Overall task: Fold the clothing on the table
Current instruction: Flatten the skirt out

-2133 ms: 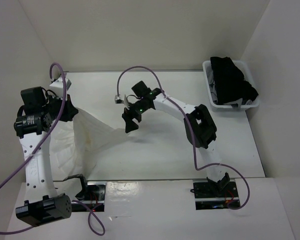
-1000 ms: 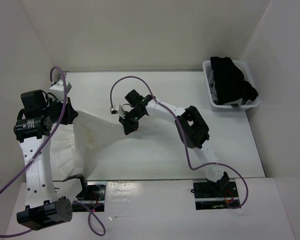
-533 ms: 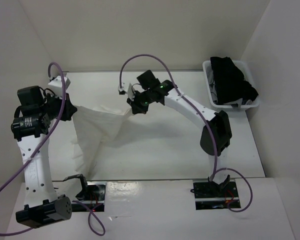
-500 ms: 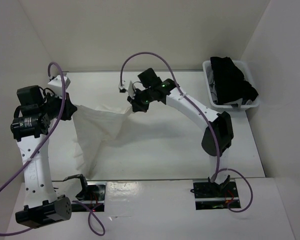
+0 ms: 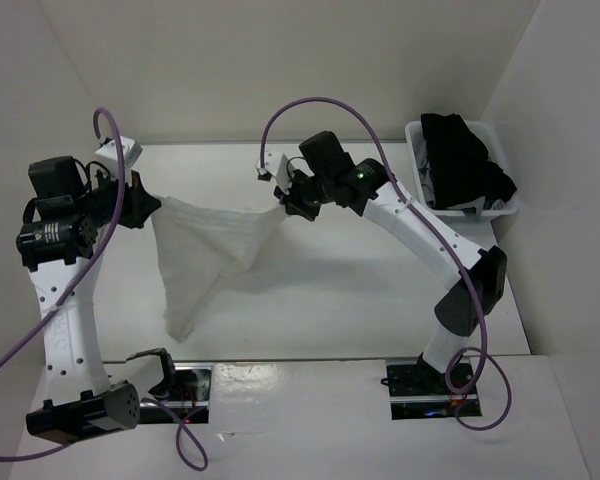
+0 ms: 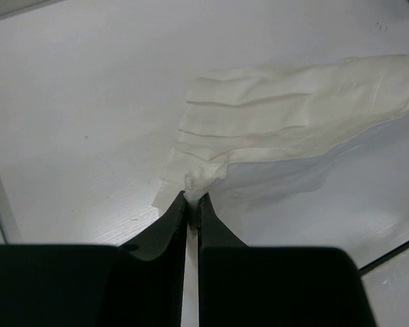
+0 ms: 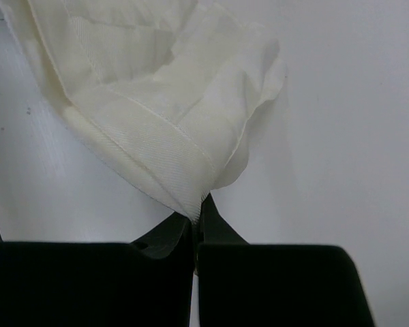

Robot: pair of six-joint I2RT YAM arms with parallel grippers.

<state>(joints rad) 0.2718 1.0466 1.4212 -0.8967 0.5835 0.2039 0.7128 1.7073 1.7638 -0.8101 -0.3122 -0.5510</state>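
Note:
The clothing (image 5: 212, 248), a white pleated skirt, hangs stretched between my two grippers above the table (image 5: 330, 300). Its top edge runs nearly straight from left to right and the rest sags to a point near the table's front left. My left gripper (image 5: 152, 208) is shut on the skirt's left corner; in the left wrist view the clothing (image 6: 293, 116) bunches at the gripper (image 6: 193, 197). My right gripper (image 5: 285, 205) is shut on the other corner. In the right wrist view the clothing (image 7: 150, 116) drapes away from that gripper (image 7: 196, 216).
A white plastic basket (image 5: 417, 180) holding black garments (image 5: 465, 160) stands at the table's back right corner. White walls close in the table at the back and both sides. Purple cables loop over both arms.
Both grippers have risen and moved apart, the right one swinging back and to the right. The skirt has come up off the table and is now stretched taut between them.

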